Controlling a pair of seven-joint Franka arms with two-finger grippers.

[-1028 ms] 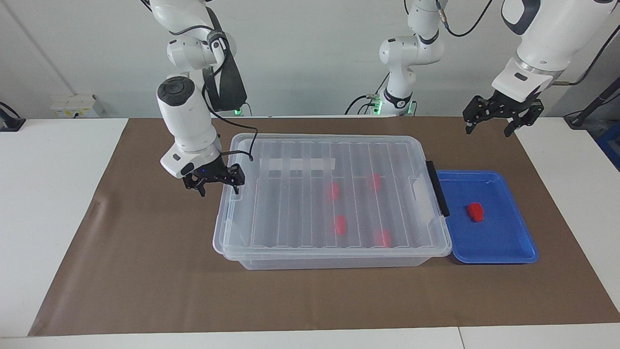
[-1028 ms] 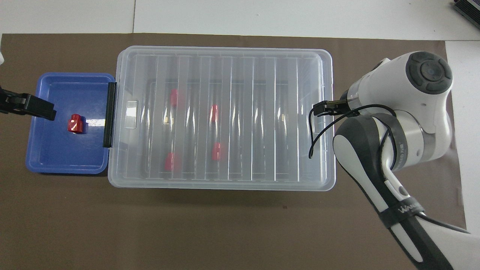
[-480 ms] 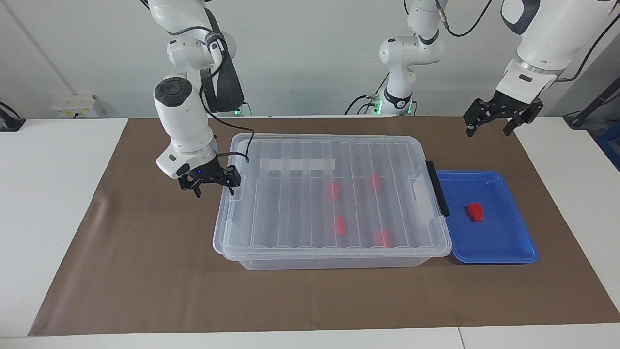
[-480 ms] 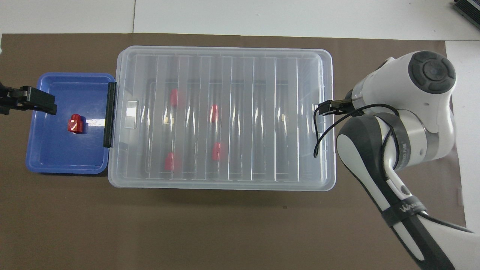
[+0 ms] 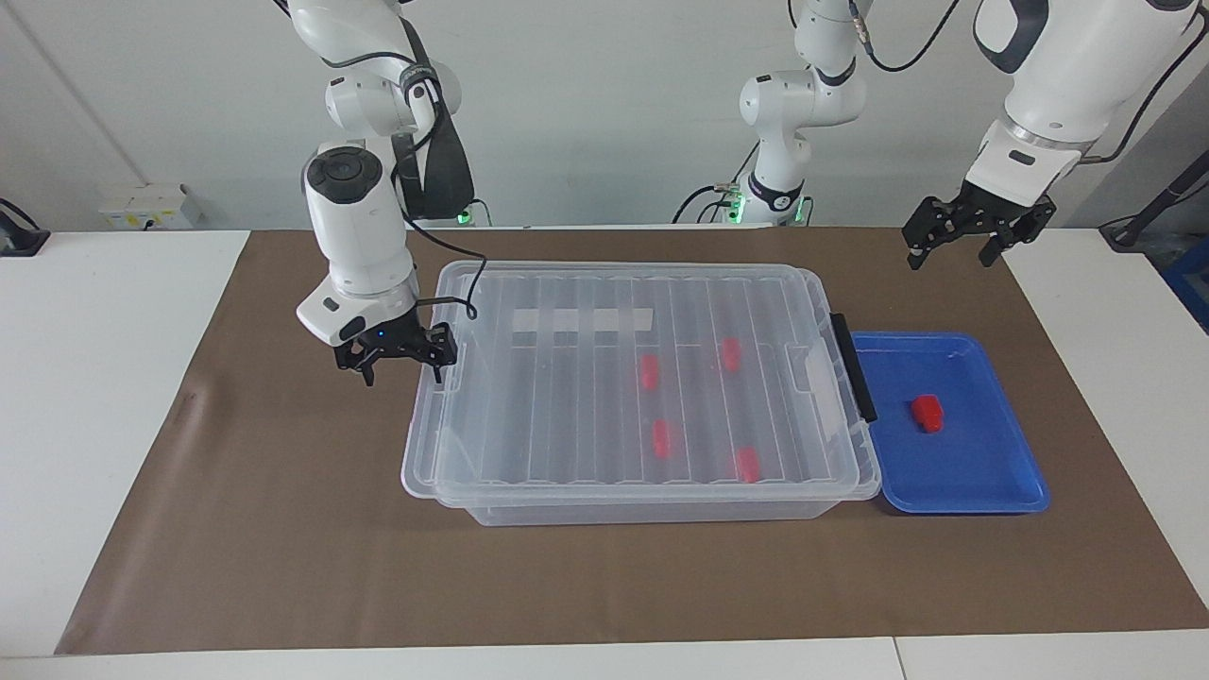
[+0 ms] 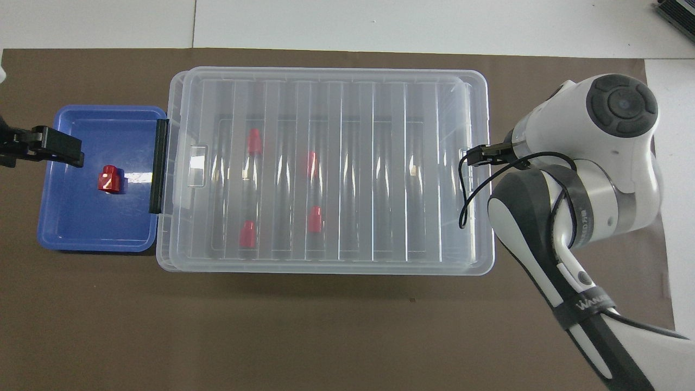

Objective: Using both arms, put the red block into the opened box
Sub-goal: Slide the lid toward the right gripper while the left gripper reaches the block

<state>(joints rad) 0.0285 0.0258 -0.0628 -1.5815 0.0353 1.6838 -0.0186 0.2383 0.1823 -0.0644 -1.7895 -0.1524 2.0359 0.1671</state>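
The step in hand, as I judge it, is opening the large clear plastic box (image 5: 642,513). Its ribbed see-through lid (image 5: 567,416) lies askew, with the end beside the right gripper (image 5: 401,364) pushed out over the box's rim. The right gripper's jaws are released and empty. 1 fingertip (image 5: 436,370) is at the lid's rim, but I cannot tell whether it hooks the rim.

The left gripper (image 5: 954,244) waits in the air with its jaws also released and holding nothing. The small bright red plastic block (image 5: 927,413) lies loose in the shallow blue plastic tray (image 5: 973,505), low below the left jaws.

The next move probably calls for the right jaws to lift or pull the lid much more, because it covers nearly the whole box. Only then can the left jaws bring the block in.

In the way is the lid, and also the black clip (image 5: 853,366) at the end near the left jaws. 4 similar red blocks (image 5: 661,436) are already inside the box. A brown mat (image 5: 283,519) covers the white bench (image 5: 94,378).
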